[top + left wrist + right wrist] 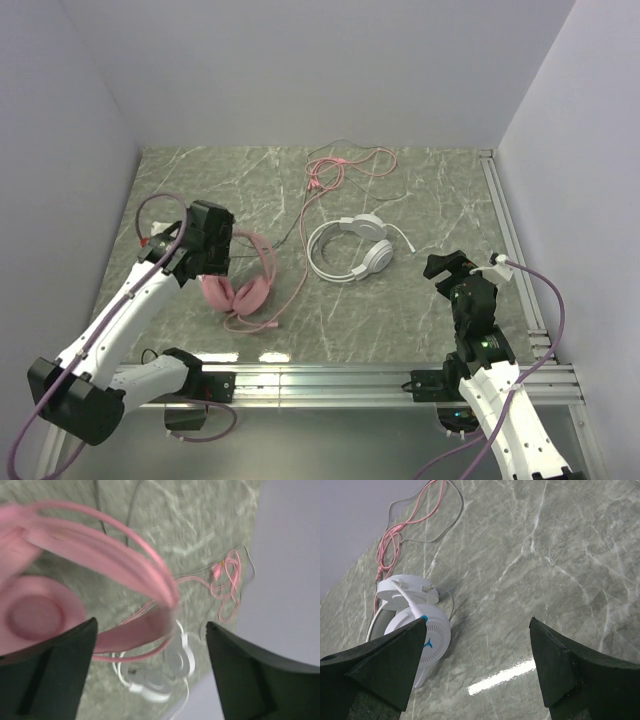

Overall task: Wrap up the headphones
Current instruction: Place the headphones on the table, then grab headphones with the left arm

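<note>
Near the right edge, the right end effector (477,621) hangs spread wide over the bare surface (400,320), holding nothing. Toward the left edge, the left end effector (151,625) gapes wide just above the pink headphones (245,285); I cannot tell if it touches them. The white headphones (350,250) lie mid-surface, and the pink cable (335,170) is by the far edge.

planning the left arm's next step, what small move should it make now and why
Probably close the left pincer on the headband of the pink headphones. Its fingers are open, and in the blurred wrist view the band appears to sit between them. The pink cable lies loose and unwound at the far side. A firm hold on the headset seems needed before any wrapping.
</note>
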Robot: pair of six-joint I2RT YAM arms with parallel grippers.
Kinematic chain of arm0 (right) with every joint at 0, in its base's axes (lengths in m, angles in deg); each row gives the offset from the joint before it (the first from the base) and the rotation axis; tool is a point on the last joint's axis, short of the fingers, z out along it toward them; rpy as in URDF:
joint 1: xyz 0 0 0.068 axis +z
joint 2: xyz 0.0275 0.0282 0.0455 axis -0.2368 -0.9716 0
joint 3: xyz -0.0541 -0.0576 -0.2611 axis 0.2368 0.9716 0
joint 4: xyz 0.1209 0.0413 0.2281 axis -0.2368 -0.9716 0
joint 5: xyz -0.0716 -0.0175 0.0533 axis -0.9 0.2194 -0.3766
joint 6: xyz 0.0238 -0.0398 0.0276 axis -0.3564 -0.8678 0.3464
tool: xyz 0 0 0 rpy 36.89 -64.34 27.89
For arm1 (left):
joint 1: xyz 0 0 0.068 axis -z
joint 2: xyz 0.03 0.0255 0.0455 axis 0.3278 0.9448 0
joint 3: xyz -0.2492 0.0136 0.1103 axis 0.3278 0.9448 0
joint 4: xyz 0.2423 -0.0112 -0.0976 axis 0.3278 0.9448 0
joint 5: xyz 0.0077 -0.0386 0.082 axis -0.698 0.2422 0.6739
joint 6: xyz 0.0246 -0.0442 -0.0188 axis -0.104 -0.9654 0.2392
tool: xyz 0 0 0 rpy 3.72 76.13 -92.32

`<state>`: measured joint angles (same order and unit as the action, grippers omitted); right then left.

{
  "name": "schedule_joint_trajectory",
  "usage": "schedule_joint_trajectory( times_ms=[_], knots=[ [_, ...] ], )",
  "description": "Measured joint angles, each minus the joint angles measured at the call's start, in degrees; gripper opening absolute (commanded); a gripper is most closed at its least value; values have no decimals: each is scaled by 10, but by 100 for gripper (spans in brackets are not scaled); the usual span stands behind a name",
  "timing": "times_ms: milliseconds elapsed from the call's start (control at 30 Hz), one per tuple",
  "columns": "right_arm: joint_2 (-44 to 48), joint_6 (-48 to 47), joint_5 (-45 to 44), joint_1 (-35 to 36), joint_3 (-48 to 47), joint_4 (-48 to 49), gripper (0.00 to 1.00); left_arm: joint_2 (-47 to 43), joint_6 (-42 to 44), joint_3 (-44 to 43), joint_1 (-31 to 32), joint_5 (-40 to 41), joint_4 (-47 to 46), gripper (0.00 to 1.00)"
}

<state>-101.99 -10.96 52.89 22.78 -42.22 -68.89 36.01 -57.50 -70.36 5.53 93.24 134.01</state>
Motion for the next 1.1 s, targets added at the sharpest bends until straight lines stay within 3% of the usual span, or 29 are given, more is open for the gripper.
schedule_joint_trajectory(
  times_ms=[100,233,333,533,633,1100],
  knots=[
    [0,0,0,0,0,0,91,21,-8,-7,-42,9,6,99],
    [0,0,0,0,0,0,90,43,53,-16,-104,-15,4,99],
    [0,0,0,0,0,0,90,54,138,-36,-127,-19,7,99],
    [-3,0,2,0,0,1,90,57,448,-75,-129,-65,-69,99],
    [-4,-2,3,0,0,0,90,74,534,-91,-128,-61,-80,99],
    [-2,-2,7,0,0,0,90,194,567,-30,-142,-12,-63,97]
  ],
)
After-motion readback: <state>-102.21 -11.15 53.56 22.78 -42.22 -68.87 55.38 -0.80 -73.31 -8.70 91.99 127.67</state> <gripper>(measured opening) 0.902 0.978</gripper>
